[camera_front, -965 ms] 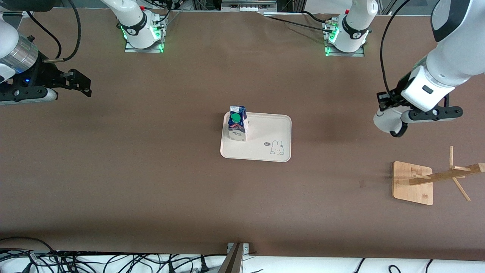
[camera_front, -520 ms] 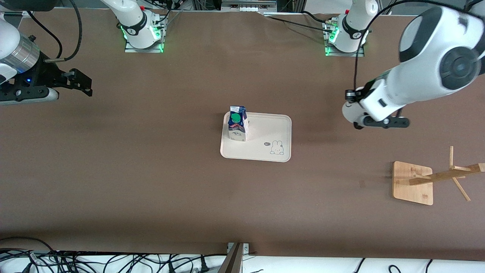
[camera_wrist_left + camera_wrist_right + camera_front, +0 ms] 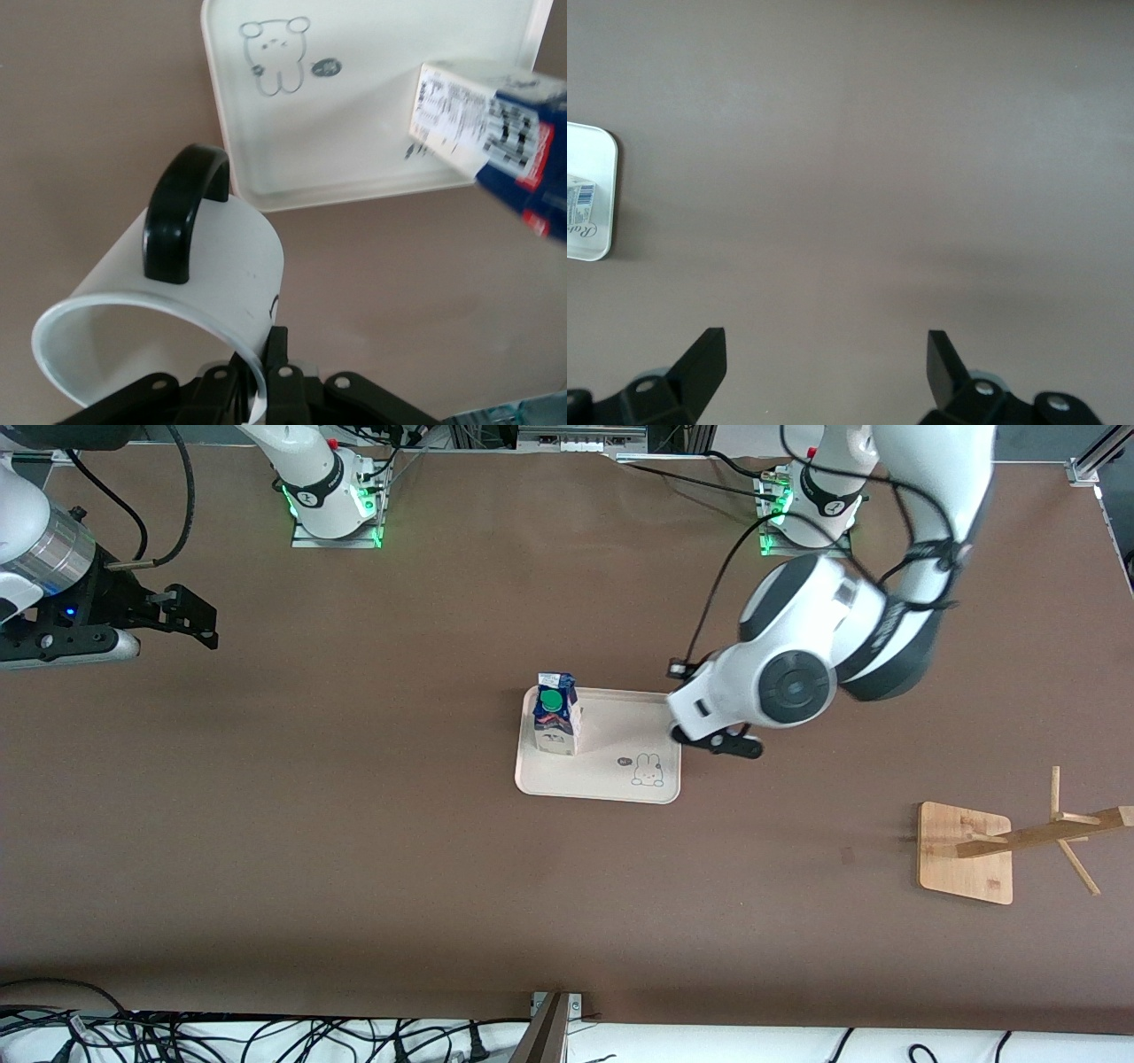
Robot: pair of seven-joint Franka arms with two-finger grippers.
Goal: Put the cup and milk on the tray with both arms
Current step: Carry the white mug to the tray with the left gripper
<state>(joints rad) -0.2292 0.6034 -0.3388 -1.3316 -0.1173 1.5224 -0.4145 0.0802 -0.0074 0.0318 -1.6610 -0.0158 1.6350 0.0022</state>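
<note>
— What sort of place is this?
— A robotics lab: two arm bases (image 3: 332, 491) bolted to a brown table (image 3: 354, 850), loose cables (image 3: 221, 1036) along its edge.

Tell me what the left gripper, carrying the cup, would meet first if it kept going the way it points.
Probably the tray: the left gripper holds the cup by its rim just short of the tray's edge, with the milk farther along. Height above the tray is unclear.

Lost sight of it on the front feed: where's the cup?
The cup is held in the left gripper, in the air just off the tray edge nearest the rabbit drawing.
</note>
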